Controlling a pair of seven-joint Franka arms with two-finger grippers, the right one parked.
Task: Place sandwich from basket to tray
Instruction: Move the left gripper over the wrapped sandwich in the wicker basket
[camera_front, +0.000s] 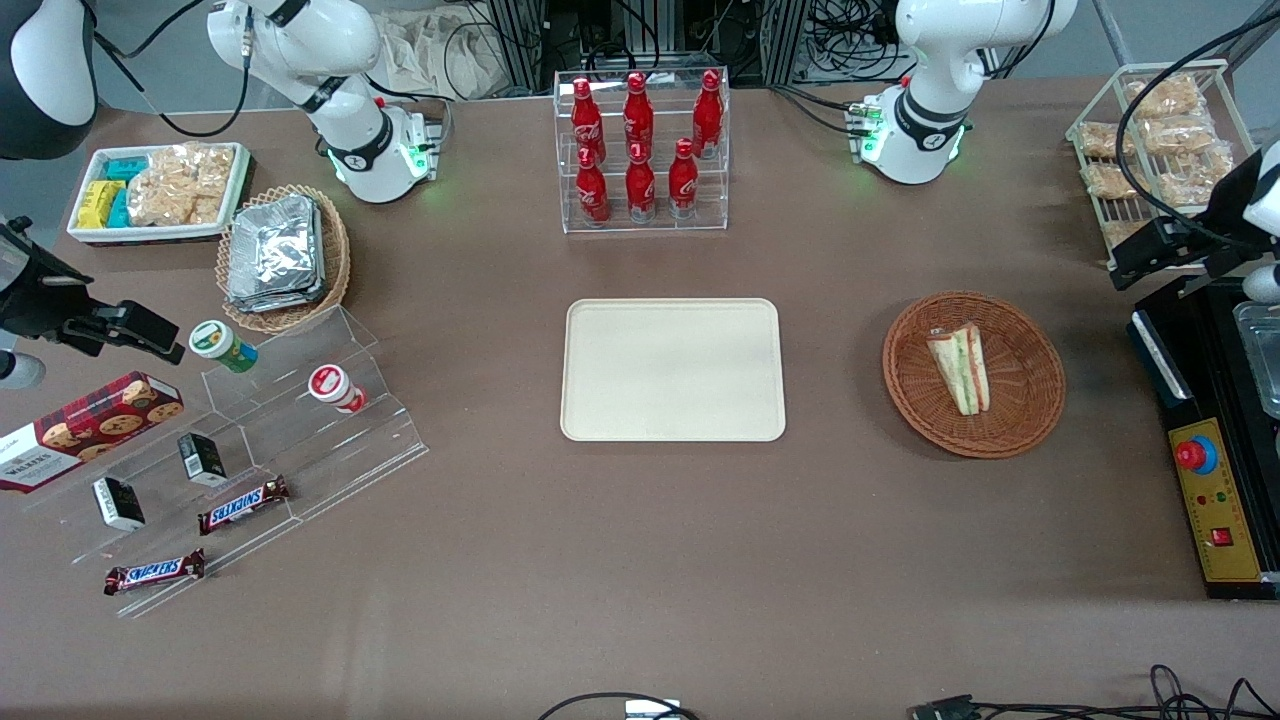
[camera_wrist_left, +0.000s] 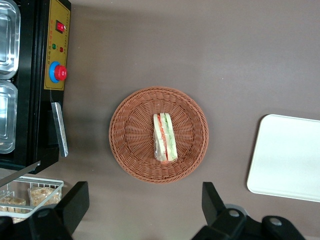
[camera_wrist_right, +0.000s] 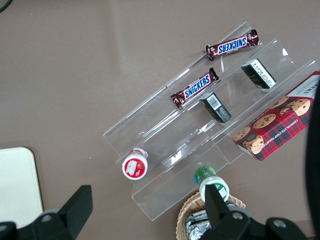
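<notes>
The sandwich (camera_front: 962, 368), a wrapped white wedge with green and red filling, lies in the round reddish-brown basket (camera_front: 1040, 390) toward the working arm's end of the table. The cream tray (camera_front: 672, 370) lies flat at the table's middle, with nothing on it. My left gripper (camera_front: 1150, 255) hangs high above the table, beside the basket and farther from the front camera than it. In the left wrist view the gripper (camera_wrist_left: 144, 205) is open and empty, with its fingers wide apart and well above the table. The sandwich (camera_wrist_left: 165, 137), basket (camera_wrist_left: 130, 130) and tray (camera_wrist_left: 287, 157) show there too.
A black machine with a red button (camera_front: 1210, 480) and a wire rack of tan snacks (camera_front: 1160, 140) stand close to the gripper. A clear rack of red bottles (camera_front: 640, 150) stands farther back than the tray. An acrylic stand with snacks (camera_front: 250, 450) and a foil-filled basket (camera_front: 285, 255) lie toward the parked arm's end.
</notes>
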